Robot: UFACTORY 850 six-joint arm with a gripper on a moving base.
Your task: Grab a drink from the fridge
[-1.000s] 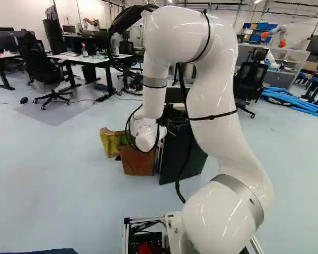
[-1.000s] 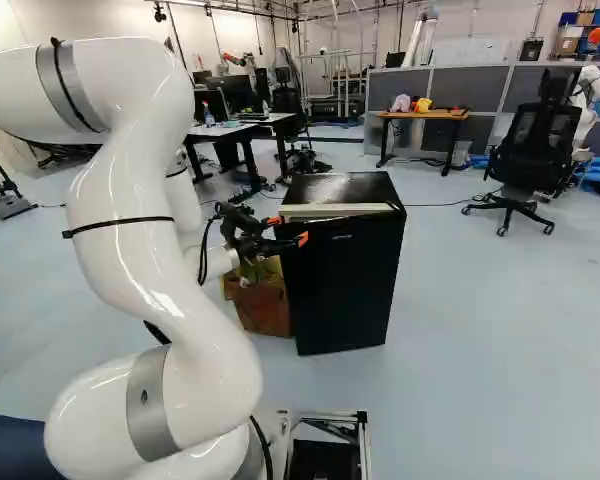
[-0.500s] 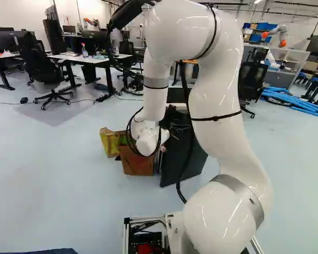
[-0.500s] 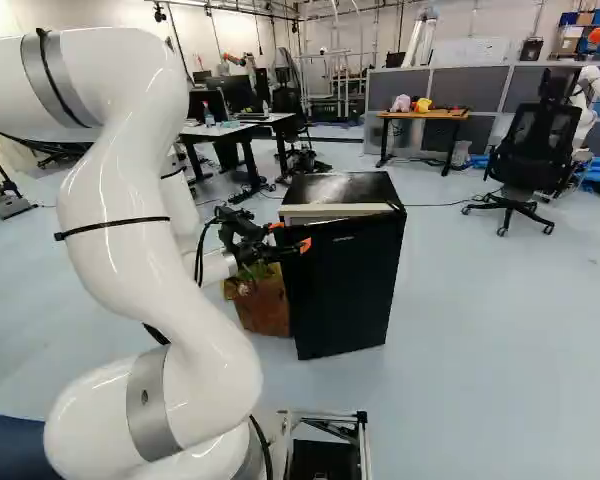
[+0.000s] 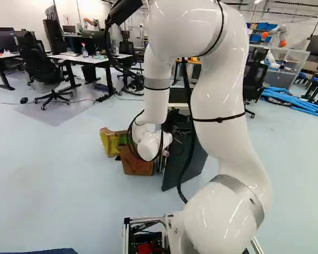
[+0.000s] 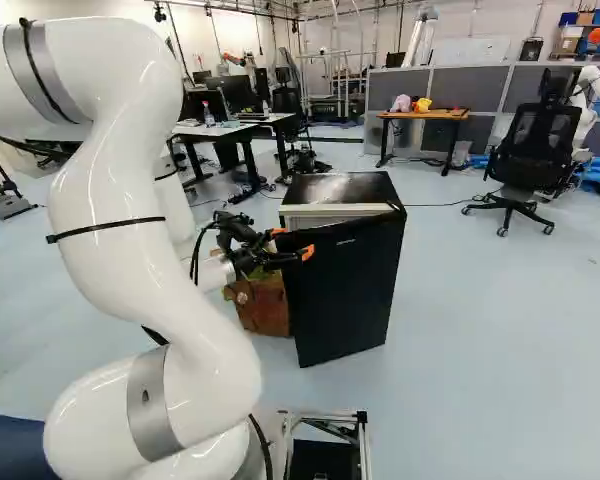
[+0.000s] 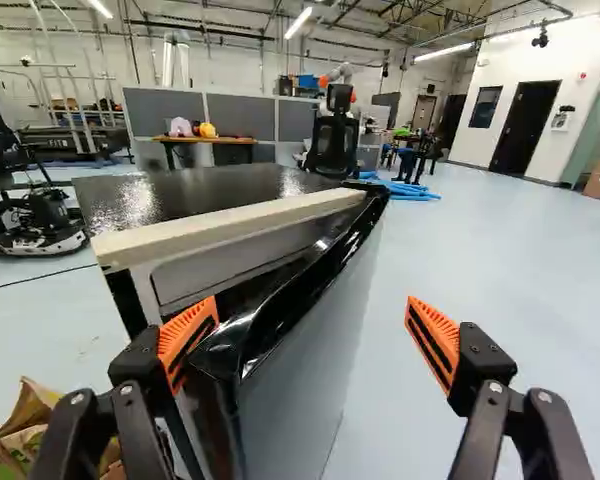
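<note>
Fridge door ajar, gripper clear in right base view, mostly arm-hidden in left, spread wide, door's near edge between, ungripped

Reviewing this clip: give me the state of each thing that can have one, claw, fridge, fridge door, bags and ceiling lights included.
Claw: open, fridge door's edge between its spread fingers
Fridge door: ajar
Fridge: upright
Brown bag: standing on the floor
Ceiling lights: on
Yellow bag: standing beside the brown one

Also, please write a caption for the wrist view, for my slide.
The open gripper straddles the partly open door of a black fridge.
</note>
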